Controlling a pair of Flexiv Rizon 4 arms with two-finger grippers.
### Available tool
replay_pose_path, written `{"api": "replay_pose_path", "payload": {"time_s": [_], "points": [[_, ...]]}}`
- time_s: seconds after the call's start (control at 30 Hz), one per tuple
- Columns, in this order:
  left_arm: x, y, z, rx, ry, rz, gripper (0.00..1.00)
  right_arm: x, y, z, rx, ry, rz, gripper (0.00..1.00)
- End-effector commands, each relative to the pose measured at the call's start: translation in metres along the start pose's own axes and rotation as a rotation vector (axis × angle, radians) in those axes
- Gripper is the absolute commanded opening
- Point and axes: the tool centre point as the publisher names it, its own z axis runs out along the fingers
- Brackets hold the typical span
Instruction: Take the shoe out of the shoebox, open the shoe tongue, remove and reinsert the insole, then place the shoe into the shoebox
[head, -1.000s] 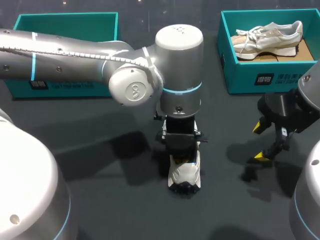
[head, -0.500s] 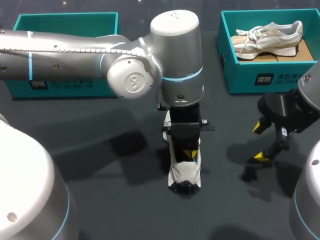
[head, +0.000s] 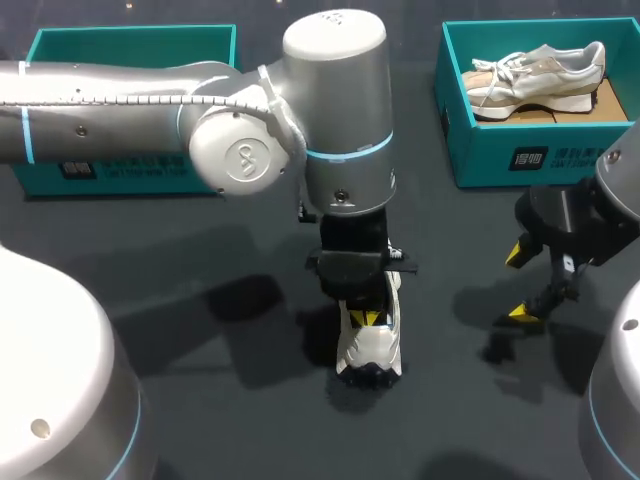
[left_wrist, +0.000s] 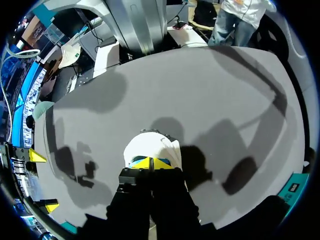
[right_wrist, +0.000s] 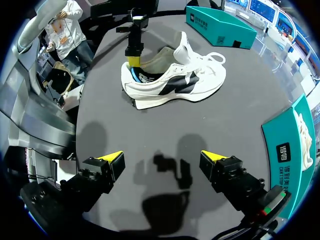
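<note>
White shoe (head: 370, 350) has left fingers (left_wrist: 143, 163), pressed together, in its heel opening; right fingers (right_wrist: 113, 159) spread, well apart.

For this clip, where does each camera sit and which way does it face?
Head: fixed above and behind, facing down on the table; both arms show, left hand at the white sneaker.
Left wrist: on the left arm, facing down onto the sneaker; its own hand shows.
Right wrist: on the right arm, facing across the table; open right hand shows.
Shared: all see the sneaker.
</note>
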Motion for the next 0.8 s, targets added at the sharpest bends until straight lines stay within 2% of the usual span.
{"api": "replay_pose_path", "payload": {"time_s": [0.03,0.3,0.47,0.53,0.63,0.8], "points": [[-0.006,0.006,0.019,-0.003,0.020,-0.011,0.00,0.002,-0.001,0.000,0.001,-0.003,0.000,1.00],[0.001,0.015,0.045,0.000,0.045,-0.021,0.00,0.002,-0.001,0.000,0.001,-0.003,0.000,1.00],[0.005,0.027,0.059,-0.048,0.063,-0.045,0.00,0.002,-0.001,0.000,0.001,-0.003,0.000,1.00],[0.005,0.032,0.055,-0.049,0.060,-0.050,0.00,0.002,-0.001,0.000,0.001,-0.003,0.000,1.00],[0.004,0.034,0.036,-0.066,0.030,-0.040,0.00,0.002,-0.001,0.000,0.001,-0.003,0.000,1.00],[0.000,0.026,0.008,-0.097,0.033,0.004,0.00,0.002,-0.001,0.000,0.001,-0.003,0.000,1.00]]}}
